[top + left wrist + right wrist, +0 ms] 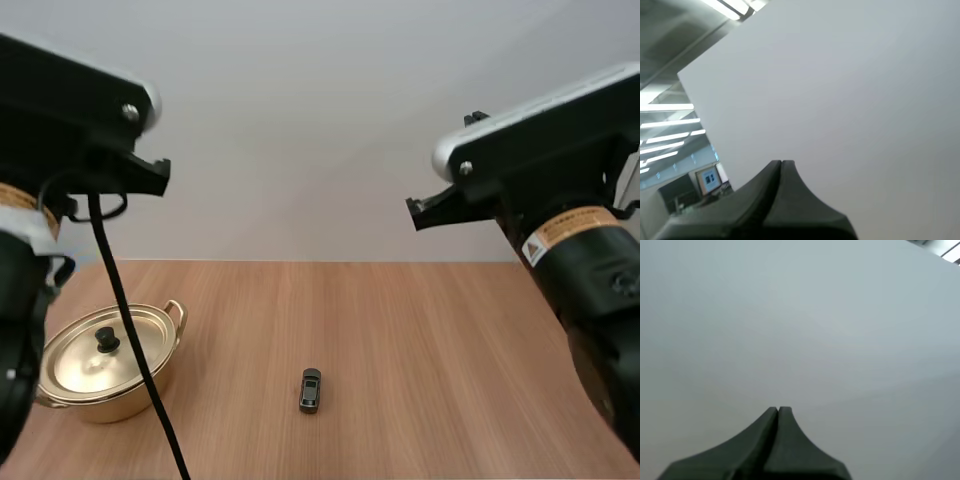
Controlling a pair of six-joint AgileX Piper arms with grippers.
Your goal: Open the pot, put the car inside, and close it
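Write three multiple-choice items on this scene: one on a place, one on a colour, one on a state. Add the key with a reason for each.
1. Where is the car relative to the pot?
A. inside it
B. to its right, apart from it
C. touching its handle

2. What colour is the pot?
A. gold
B. red
C. blue

3. The lid is:
A. flat on the table
B. tilted against the pot's side
C. on the pot, closing it

Key: 1 B, bare table shows between car and pot; 2 A, its wall and lid shine gold; 3 C, the lid sits level on the rim with its black knob on top.
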